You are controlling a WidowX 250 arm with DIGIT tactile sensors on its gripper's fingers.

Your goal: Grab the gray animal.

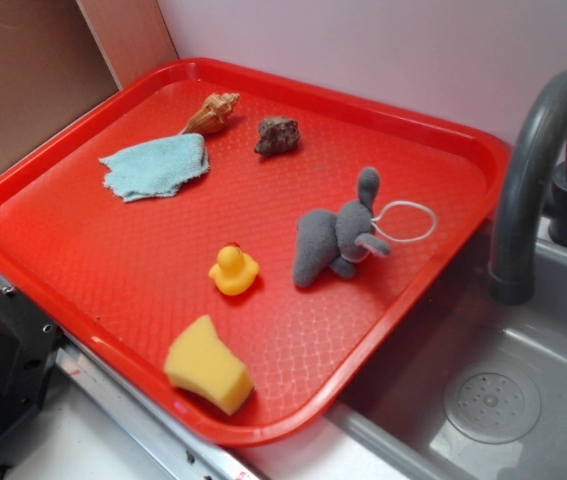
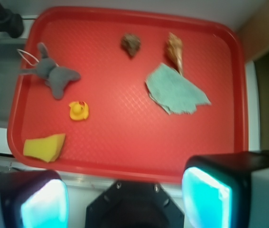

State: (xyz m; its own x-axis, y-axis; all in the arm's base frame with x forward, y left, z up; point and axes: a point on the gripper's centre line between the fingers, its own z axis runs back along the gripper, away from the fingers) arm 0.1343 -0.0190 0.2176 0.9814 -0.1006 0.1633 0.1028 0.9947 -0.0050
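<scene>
My gripper [image 2: 125, 199] hangs high above the near edge of the red tray [image 2: 125, 156], jaws spread wide, nothing between the pads. It does not show in the exterior view at all. From the wrist view the whole tray lies ahead and below.

Closest to me on the tray: a yellow sponge [image 2: 44, 146] at the corner, then the yellow rubber duck [image 2: 78, 110] just beyond it. The gray plush animal [image 2: 53, 73] lies past the duck, on its side near the tray's sink-side rim, its white loop cord [image 2: 24, 58] trailing toward that rim. Well apart on the other side: a blue cloth [image 2: 176, 90], a seashell [image 2: 174, 49], a brownish rock [image 2: 131, 43].

Risks as I judge them: the duck sits near the plush, so a sloppy descent could nudge or pinch it instead. Pinching only an ear or the cord could let the toy slip out. The rim and the faucet [image 1: 548, 170] crowd that side; an overshoot could clip them.
</scene>
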